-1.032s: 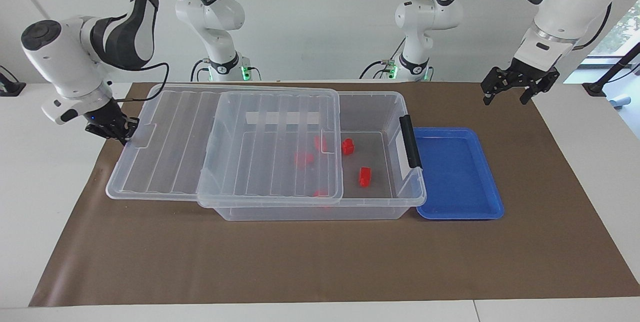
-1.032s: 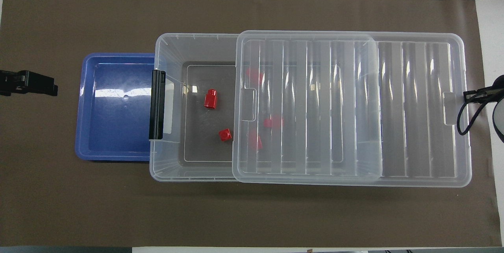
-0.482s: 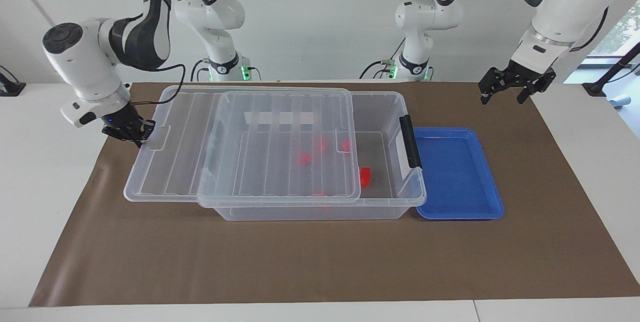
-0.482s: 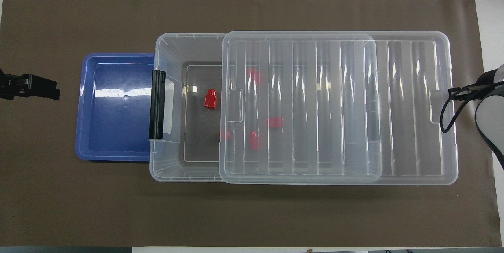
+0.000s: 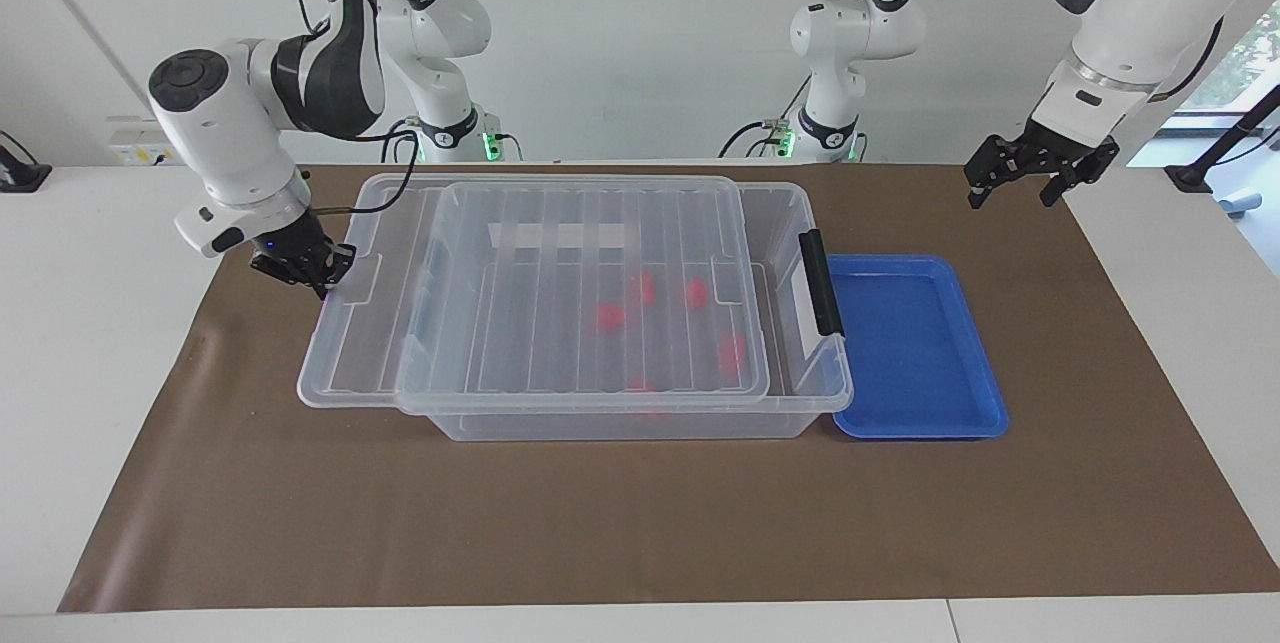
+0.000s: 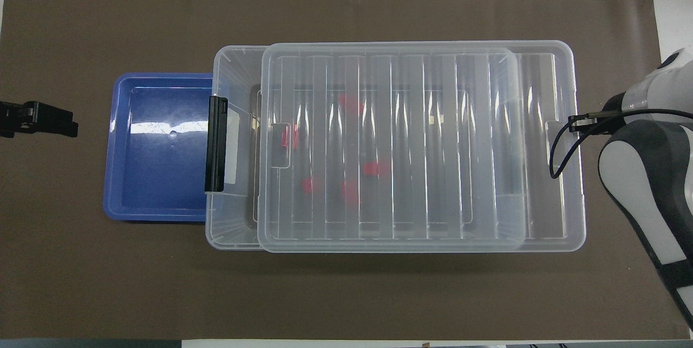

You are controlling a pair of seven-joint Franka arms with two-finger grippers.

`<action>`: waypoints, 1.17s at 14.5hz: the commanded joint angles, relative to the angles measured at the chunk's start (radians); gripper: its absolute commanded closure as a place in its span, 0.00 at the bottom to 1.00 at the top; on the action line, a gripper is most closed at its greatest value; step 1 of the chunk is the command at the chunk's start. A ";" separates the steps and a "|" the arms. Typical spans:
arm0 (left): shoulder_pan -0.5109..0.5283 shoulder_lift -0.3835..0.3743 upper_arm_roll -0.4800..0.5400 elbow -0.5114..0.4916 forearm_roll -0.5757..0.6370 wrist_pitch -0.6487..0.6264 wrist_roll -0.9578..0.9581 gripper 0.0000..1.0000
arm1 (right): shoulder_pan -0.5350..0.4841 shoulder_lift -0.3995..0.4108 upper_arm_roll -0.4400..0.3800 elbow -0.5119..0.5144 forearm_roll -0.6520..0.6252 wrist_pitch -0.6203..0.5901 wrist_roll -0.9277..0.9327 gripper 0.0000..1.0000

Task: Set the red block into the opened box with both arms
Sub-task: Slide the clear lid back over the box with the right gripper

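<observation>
Right tool [image 5: 318, 278] clamped on the lid [image 5: 560, 293] edge at the right arm's end of the box [image 5: 640, 423]; lid lies across most of the box — a strip by the black handle [image 5: 820, 281] is uncovered; red blocks [image 5: 610, 315] sit inside, under the lid; blue tray [image 5: 915, 343] beside the handle end; left tool [image 5: 1035, 178] wide, holding nothing — raised over the mat [image 5: 640, 523] near the tray.

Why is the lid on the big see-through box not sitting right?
The lid isn't square on the box: it overhangs at the right arm's end, where the shut right gripper meets its edge, leaving a gap by the black handle.
</observation>
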 commanded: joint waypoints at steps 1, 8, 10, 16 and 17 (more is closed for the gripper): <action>0.006 -0.020 -0.004 -0.018 -0.016 -0.006 0.013 0.00 | 0.032 -0.025 0.002 -0.023 0.017 -0.010 0.059 1.00; 0.015 -0.020 -0.002 -0.018 -0.014 -0.004 0.011 0.00 | 0.078 -0.028 0.002 -0.023 0.017 -0.014 0.126 1.00; 0.016 -0.020 -0.002 -0.018 -0.014 -0.004 0.011 0.00 | 0.081 -0.028 0.002 -0.023 0.017 -0.014 0.134 1.00; 0.016 -0.020 -0.002 -0.018 -0.014 -0.006 0.011 0.00 | 0.103 -0.030 0.002 -0.025 0.019 -0.013 0.192 1.00; 0.016 -0.020 -0.002 -0.018 -0.014 -0.004 0.011 0.00 | 0.106 -0.030 0.004 -0.025 0.019 -0.014 0.201 1.00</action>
